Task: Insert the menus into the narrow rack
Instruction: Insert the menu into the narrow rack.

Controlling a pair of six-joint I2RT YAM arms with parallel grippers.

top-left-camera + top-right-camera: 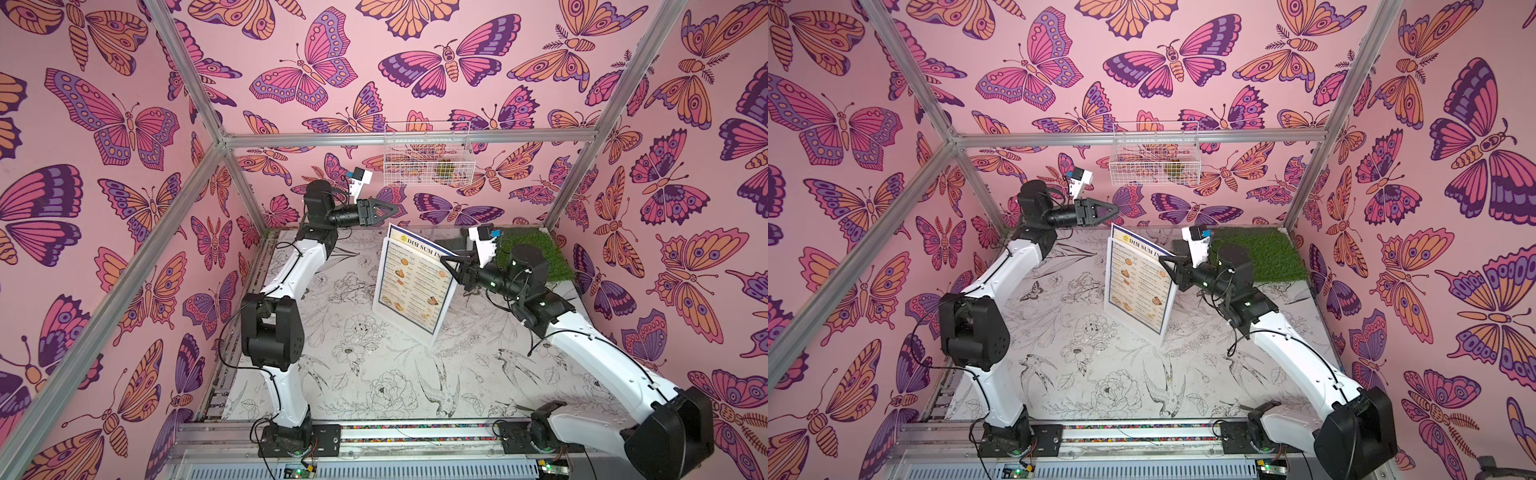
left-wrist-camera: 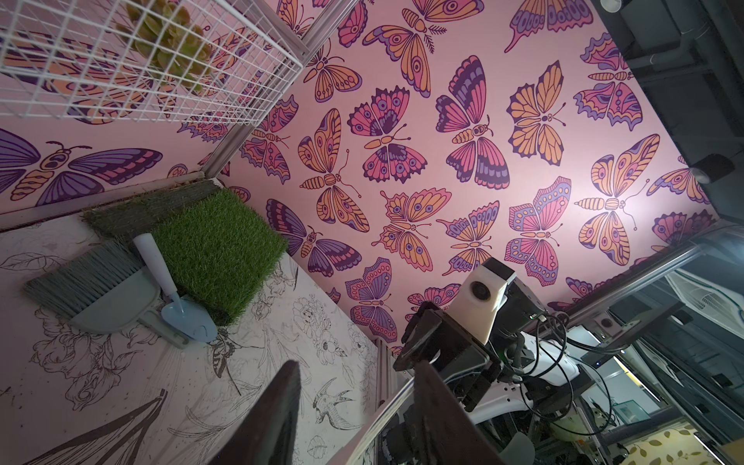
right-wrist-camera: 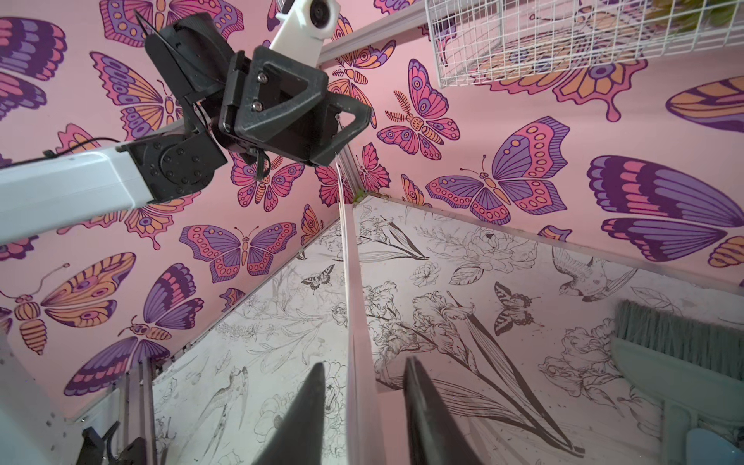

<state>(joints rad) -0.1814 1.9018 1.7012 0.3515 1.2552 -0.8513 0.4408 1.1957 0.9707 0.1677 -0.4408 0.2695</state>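
The menu [image 1: 415, 286] [image 1: 1136, 286], a cream "DIM SUM INN" sheet with a dark blue border, sits inside the narrow rack [image 1: 377, 305] [image 1: 1106, 306]. The rack is a thin white slab standing upright on the table. My right gripper [image 1: 451, 269] [image 1: 1170, 272] is at the rack's right edge and open. In the right wrist view the rack's edge [image 3: 356, 302] runs between my right gripper's [image 3: 364, 362] fingers with a gap on each side. My left gripper [image 1: 405, 206] [image 1: 1117, 208] [image 2: 356, 374] hangs open and empty in the air above and behind the rack's top.
A white wire basket [image 1: 428, 153] with a small succulent hangs on the back wall. A green turf mat [image 1: 536, 257] lies at the back right, with a grey brush and dustpan [image 2: 92, 290] and a pale blue trowel [image 2: 189, 318] beside it.
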